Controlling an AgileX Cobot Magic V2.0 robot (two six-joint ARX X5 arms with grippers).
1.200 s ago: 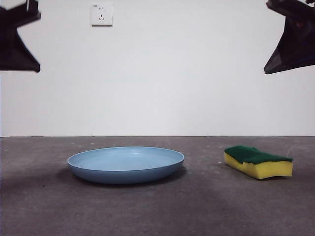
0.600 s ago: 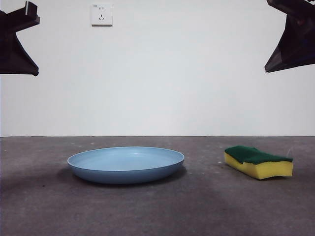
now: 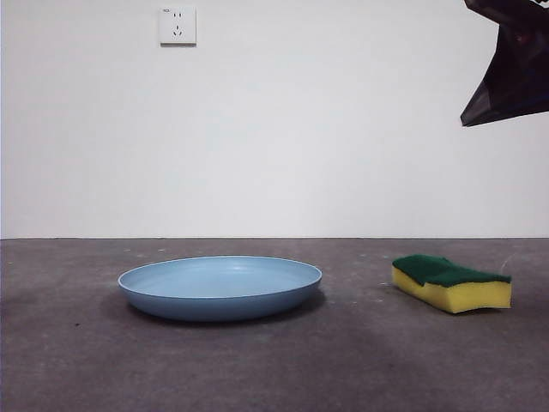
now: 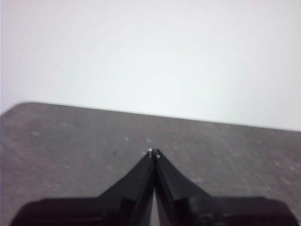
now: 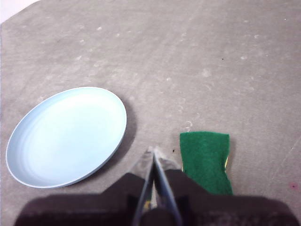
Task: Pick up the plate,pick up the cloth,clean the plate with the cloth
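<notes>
Blue plate [image 3: 220, 287] and sponge [image 3: 451, 282] lie apart on my bench [image 3: 274, 369]; right gripper [image 5: 154, 151], cut off top-corner, and left gripper [image 4: 154, 153] have jaws pressed together.

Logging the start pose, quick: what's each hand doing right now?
Left hand: closed, holding nothing, above bare table.
Right hand: closed, holding nothing, raised above the table between the plate and the sponge.
</notes>
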